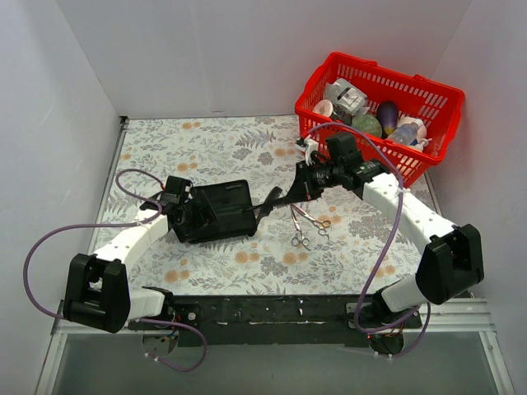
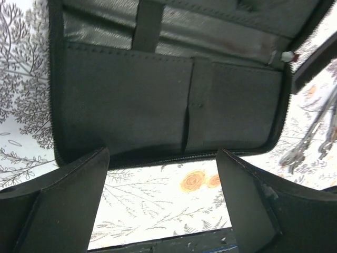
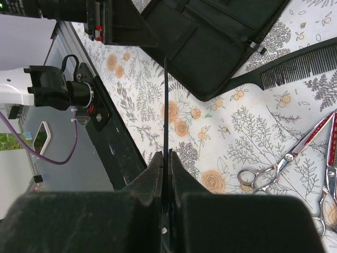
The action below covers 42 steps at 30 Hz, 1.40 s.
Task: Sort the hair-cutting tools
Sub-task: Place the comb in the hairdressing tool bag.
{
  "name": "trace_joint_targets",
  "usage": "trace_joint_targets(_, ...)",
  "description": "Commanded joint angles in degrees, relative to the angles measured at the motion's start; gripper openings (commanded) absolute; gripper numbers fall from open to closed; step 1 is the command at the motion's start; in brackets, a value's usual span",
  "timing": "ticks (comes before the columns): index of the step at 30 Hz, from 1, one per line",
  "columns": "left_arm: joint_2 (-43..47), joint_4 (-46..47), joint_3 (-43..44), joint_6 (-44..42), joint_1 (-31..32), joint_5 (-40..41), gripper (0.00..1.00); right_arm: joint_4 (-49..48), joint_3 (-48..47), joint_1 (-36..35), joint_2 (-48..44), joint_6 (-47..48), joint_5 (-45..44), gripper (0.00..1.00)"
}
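Observation:
The flat black case [image 1: 222,210] lies open at centre-left; its pockets fill the left wrist view [image 2: 174,105]. My left gripper [image 1: 191,216] is open and empty [image 2: 163,184], hovering at the case's zip edge. My right gripper [image 1: 303,188] is shut [image 3: 167,155] on a thin black flat tool [image 3: 165,105] seen edge-on, above the cloth right of the case. A long black comb [image 3: 295,68] lies on the table, its handle touching the case. Silver scissors [image 1: 305,224] lie together right of the case, and show in the right wrist view [image 3: 284,163] and the left wrist view [image 2: 316,137].
A red basket [image 1: 416,164] of bottles and egg-shaped items stands at the back right, behind my right arm. White walls close off the table's left, back and right sides. A black rail [image 1: 272,311] runs along the near edge.

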State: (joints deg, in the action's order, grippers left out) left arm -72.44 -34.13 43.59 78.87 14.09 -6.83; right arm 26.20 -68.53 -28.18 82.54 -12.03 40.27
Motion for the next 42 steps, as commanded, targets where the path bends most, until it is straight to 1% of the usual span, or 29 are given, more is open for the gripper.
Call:
trace_joint_targets(1, 2.6, 2.4, -3.2, 1.0, 0.1, -0.9, 0.83, -3.1, -2.7, 0.1, 1.4, -0.2, 2.4, 0.01)
trace_joint_targets(5, 3.4, 5.1, -5.9, 0.7, 0.0, 0.4, 0.83, -4.0, -2.5, 0.2, 3.1, -0.4, 2.7, 0.01)
trace_joint_targets(11, 1.7, 7.1, -6.4, 0.9, -0.6, 0.9, 0.83, -5.5, -2.6, 0.1, 6.0, -1.5, 3.1, 0.01)
trace_joint_targets(21, -2.0, 8.4, -7.0, 1.8, -2.0, 2.3, 0.83, -9.5, 0.2, 0.0, 11.1, -3.6, 4.0, 0.01)
trace_joint_targets(24, -2.6, 7.9, -6.9, 2.4, -2.3, 4.0, 0.83, -9.8, 0.3, -0.4, 12.1, -3.9, 4.0, 0.01)
trace_joint_targets(26, -2.6, 8.0, -6.9, 3.0, -2.4, 5.5, 0.83, -10.2, 0.4, -0.6, 12.6, -3.9, 4.0, 0.01)
trace_joint_targets(33, -4.0, 9.2, -5.5, 3.9, -2.4, 6.0, 0.83, -10.8, 1.4, -2.8, 14.1, -3.9, 3.9, 0.01)
trace_joint_targets(34, -4.2, 9.3, -5.5, 4.1, -2.4, 6.3, 0.83, -11.0, 1.7, -2.8, 14.2, -3.9, 3.9, 0.01)
trace_joint_targets(35, -4.4, 9.3, -5.4, 4.1, -2.4, 8.3, 0.83, -11.0, 1.9, -2.8, 14.1, -3.8, 3.8, 0.01)
trace_joint_targets(42, -4.4, 9.5, -5.8, 4.8, -2.4, 9.7, 0.83, -12.4, 3.8, -3.2, 14.7, -4.6, 3.8, 0.01)
